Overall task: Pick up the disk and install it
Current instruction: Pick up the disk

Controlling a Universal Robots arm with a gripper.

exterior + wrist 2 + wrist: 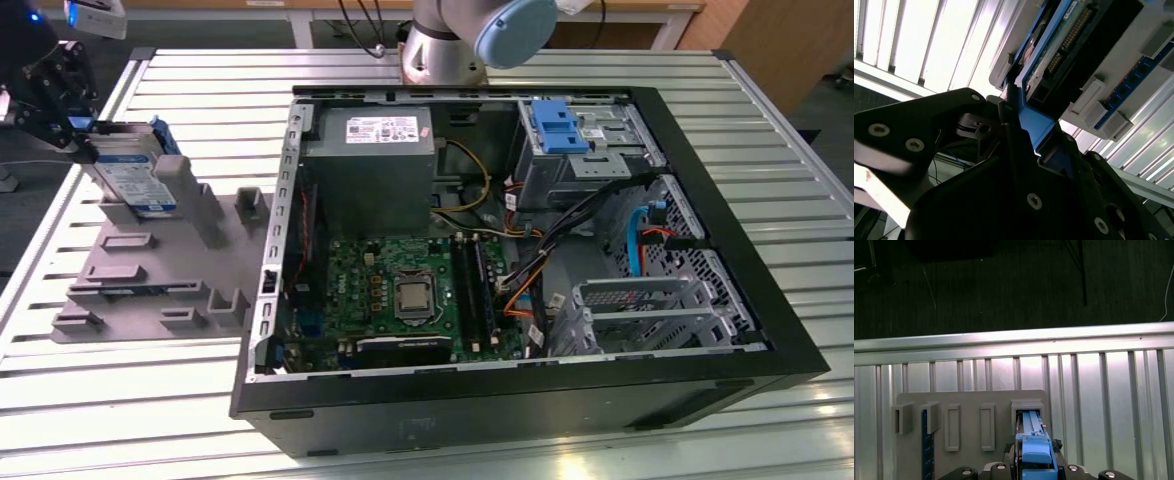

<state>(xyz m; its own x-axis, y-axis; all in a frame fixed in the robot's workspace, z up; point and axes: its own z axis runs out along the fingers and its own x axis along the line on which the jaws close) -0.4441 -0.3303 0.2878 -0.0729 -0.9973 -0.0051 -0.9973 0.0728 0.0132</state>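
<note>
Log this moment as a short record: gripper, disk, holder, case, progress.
gripper: closed on the blue carrier edge of the disk
disk: standing on edge at a slot of the grey holder, at the exterior view's left
grey holder: on the slatted table, beside the computer case
computer case: open, motherboard exposed
progress: disk outside the case, not yet installed

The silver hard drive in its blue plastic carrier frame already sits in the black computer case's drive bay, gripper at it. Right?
No. The exterior view shows the disk standing upright in the grey slotted holder, to the exterior view's left of the black computer case, not in its bay; the gripper is at it.
</note>
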